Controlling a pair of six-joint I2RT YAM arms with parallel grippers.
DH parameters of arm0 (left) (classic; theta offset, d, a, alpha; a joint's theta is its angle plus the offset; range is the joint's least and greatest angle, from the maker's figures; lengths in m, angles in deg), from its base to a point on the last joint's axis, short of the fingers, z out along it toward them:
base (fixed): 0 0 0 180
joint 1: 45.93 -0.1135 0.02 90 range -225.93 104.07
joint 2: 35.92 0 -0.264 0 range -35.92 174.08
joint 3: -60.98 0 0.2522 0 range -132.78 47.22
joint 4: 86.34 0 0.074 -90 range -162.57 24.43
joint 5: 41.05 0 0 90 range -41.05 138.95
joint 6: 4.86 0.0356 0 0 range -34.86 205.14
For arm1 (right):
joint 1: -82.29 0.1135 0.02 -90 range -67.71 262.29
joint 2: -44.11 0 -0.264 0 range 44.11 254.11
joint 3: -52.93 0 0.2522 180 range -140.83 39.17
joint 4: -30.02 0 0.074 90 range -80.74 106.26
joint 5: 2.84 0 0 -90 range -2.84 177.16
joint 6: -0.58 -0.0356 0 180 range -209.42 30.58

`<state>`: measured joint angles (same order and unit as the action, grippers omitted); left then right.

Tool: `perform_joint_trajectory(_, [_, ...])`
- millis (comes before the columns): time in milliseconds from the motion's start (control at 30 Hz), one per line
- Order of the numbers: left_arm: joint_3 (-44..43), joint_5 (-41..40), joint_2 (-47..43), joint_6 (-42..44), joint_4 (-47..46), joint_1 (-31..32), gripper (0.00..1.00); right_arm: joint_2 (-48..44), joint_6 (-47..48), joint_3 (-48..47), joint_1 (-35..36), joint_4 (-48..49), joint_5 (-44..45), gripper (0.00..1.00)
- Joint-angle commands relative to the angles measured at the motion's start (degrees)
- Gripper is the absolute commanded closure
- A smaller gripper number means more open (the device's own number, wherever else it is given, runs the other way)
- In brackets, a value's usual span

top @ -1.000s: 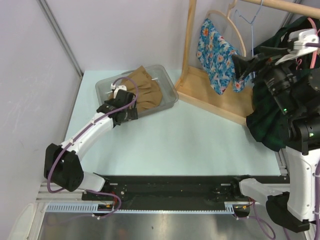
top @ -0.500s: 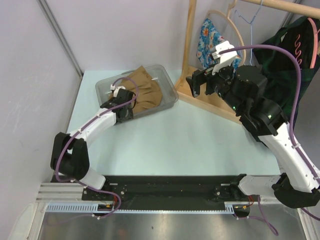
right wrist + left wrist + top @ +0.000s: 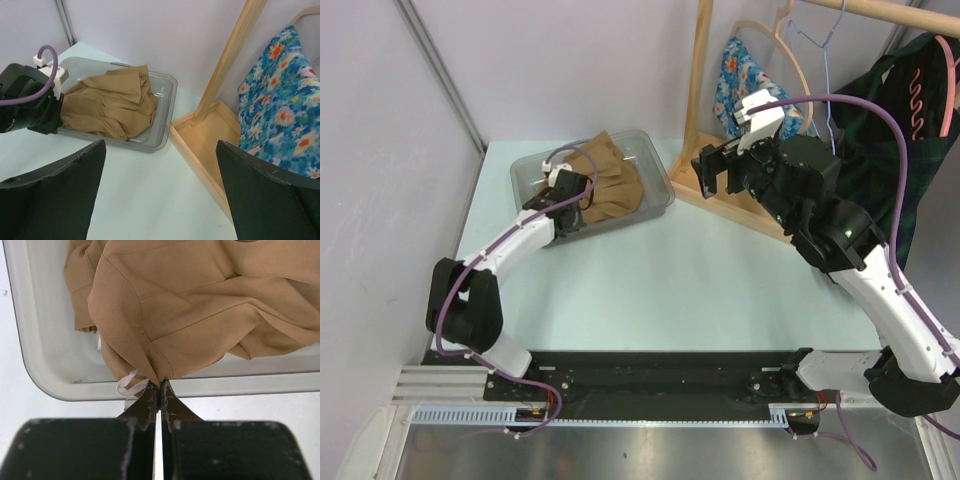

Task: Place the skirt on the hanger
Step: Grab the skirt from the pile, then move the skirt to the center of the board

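Note:
A tan skirt (image 3: 611, 180) lies crumpled in a clear plastic bin (image 3: 656, 204) at the back left of the table. My left gripper (image 3: 574, 196) reaches over the bin's near rim (image 3: 45, 380) and is shut on a fold of the skirt's edge (image 3: 160, 385); a white ribbon loop shows beside the pinch. My right gripper (image 3: 710, 172) hangs open above the table between the bin and the wooden rack, nothing between its fingers (image 3: 161, 145). An empty blue wire hanger (image 3: 826, 45) hangs from the rail at the top right.
A wooden clothes rack (image 3: 740, 205) stands at the back right, its base on the table. A wooden hanger carries a blue floral garment (image 3: 745, 100), and a dark green garment (image 3: 880, 150) hangs further right. A wall post runs along the back left.
My left gripper has shut on the skirt's edge at the bin's rim. My right arm has swung from the far right toward the middle, over the rack's base.

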<state>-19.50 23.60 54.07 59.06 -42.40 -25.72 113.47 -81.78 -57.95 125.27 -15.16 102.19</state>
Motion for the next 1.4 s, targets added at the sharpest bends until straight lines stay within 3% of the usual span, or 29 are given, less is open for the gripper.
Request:
perform_joint_trajectory(0, [-3.4, -1.2, -2.1, -1.2, -0.7, -0.4, 1.00, -1.6, 0.4, 1.3, 0.3, 2.5, 1.1, 0.04])
perform_joint_trajectory(400, [-7.7, 4.5, -15.5, -1.7, -3.8, 1.5, 1.00, -3.3, -0.2, 4.2, 0.3, 3.3, 1.8, 0.04])
perform_joint_trajectory(733, [-22.6, 3.9, -24.1, 0.1, -4.2, 7.3, 1.00, -5.0, -1.7, 7.0, 0.3, 4.3, 3.7, 0.00])
perform_joint_trajectory(1033, [-42.9, 18.6, -22.1, 6.1, 0.8, 8.1, 1.00, -9.0, -1.4, 8.6, 0.3, 6.2, 3.9, 0.00])
perform_joint_trajectory(1200, [-45.1, 24.8, -23.2, 4.8, 0.3, 8.3, 0.99, -10.6, -1.7, 9.1, 0.2, 5.5, 4.0, 0.00])
perform_joint_trajectory(1367, [-41.7, 31.5, -22.8, 5.1, -0.4, 10.1, 1.00, -11.6, -2.3, 9.1, 0.0, 4.3, 3.3, 0.00])
